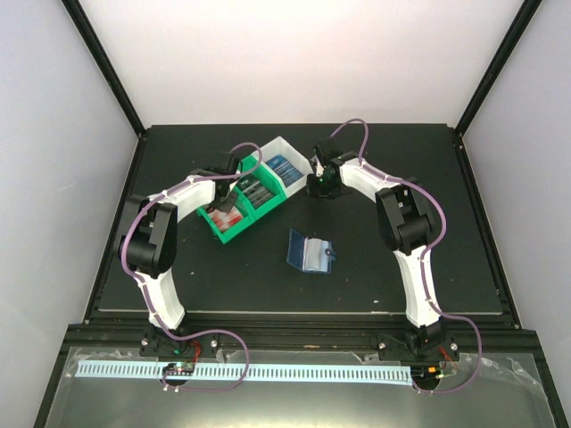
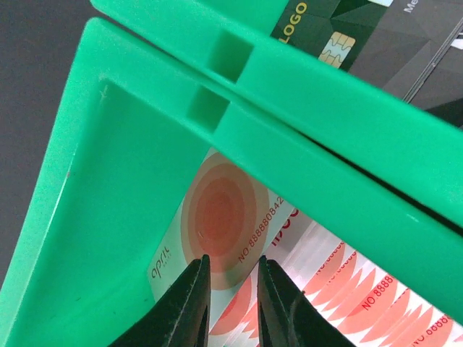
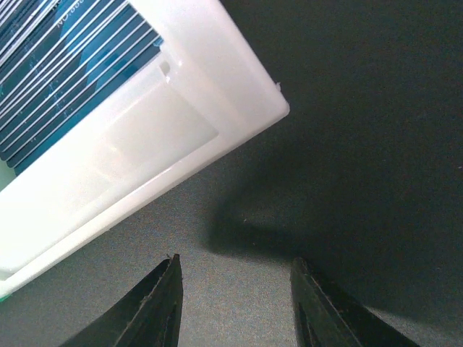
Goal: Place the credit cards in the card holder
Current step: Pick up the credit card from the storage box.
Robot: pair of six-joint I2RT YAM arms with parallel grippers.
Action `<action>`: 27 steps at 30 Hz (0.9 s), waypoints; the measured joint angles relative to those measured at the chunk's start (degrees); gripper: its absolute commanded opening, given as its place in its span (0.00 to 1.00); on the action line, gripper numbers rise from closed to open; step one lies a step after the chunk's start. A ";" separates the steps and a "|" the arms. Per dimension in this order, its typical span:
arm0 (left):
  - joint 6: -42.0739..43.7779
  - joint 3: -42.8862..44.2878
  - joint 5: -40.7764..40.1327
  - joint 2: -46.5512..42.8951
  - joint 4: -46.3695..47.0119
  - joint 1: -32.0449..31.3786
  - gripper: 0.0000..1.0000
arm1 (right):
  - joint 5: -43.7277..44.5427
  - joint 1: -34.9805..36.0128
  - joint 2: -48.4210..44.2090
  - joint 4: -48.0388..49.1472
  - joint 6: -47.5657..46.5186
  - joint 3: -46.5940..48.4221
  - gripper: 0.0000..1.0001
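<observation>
The card holder (image 1: 310, 252) lies open on the black table, dark blue with a paler inside, apart from both grippers. The credit cards stand in a green-and-white bin (image 1: 237, 234): red-and-white cards (image 1: 227, 217), dark cards (image 1: 259, 192) and blue cards (image 1: 285, 168). My left gripper (image 1: 227, 205) reaches into the red-and-white compartment. In the left wrist view the left gripper (image 2: 231, 264) has its jaws a narrow gap apart just over the top red-and-white card (image 2: 224, 210). My right gripper (image 1: 319, 186) is open and empty over bare table beside the bin's white end (image 3: 181, 94).
The bin's green divider (image 2: 325, 108) crosses the left wrist view, with dark cards (image 2: 376, 36) behind it. Blue cards (image 3: 65, 65) show inside the white compartment. The table's raised black frame runs along its left, right and front sides.
</observation>
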 measured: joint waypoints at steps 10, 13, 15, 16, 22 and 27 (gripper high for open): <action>4.13 -3.21 -3.91 0.00 5.55 0.00 0.19 | -0.02 0.00 -0.02 0.17 0.02 -0.09 0.43; 6.29 -4.39 -5.84 0.00 7.82 0.00 0.19 | -0.02 0.00 -0.02 0.20 0.00 -0.11 0.43; 7.67 -5.09 -6.84 -0.02 9.53 0.00 0.19 | -0.02 0.00 -0.02 0.20 0.02 -0.11 0.43; 8.33 -5.31 -7.26 0.00 10.16 0.00 0.19 | -0.02 0.00 -0.02 0.22 0.02 -0.11 0.43; 10.36 -5.49 -7.67 0.00 11.61 0.00 0.13 | -0.04 0.00 -0.02 0.22 0.00 -0.11 0.43; 10.84 -5.49 -7.30 0.00 11.47 0.04 0.02 | -0.04 0.00 -0.02 0.22 0.00 -0.11 0.44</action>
